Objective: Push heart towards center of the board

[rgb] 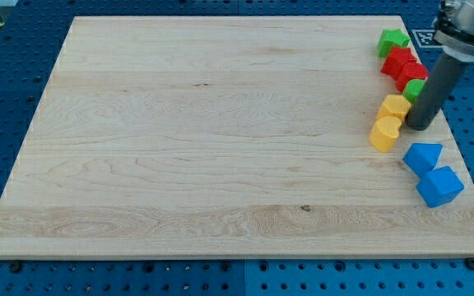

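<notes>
Fingers you won't find on this rig; your rod ends in my tip [420, 127], holding nothing. Just to its left sits the yellow heart [385, 133], lobed and thick, still at the board's [204, 123] right edge, so the whole push toward center remains. Beyond it crowd a yellow block [395, 106], green blocks and red blocks; on the near side are blue blocks [431, 171].

The yellow heart-shaped block [385, 132] lies flat near the worktop's [204, 131] right edge, roughly midway down.
</notes>
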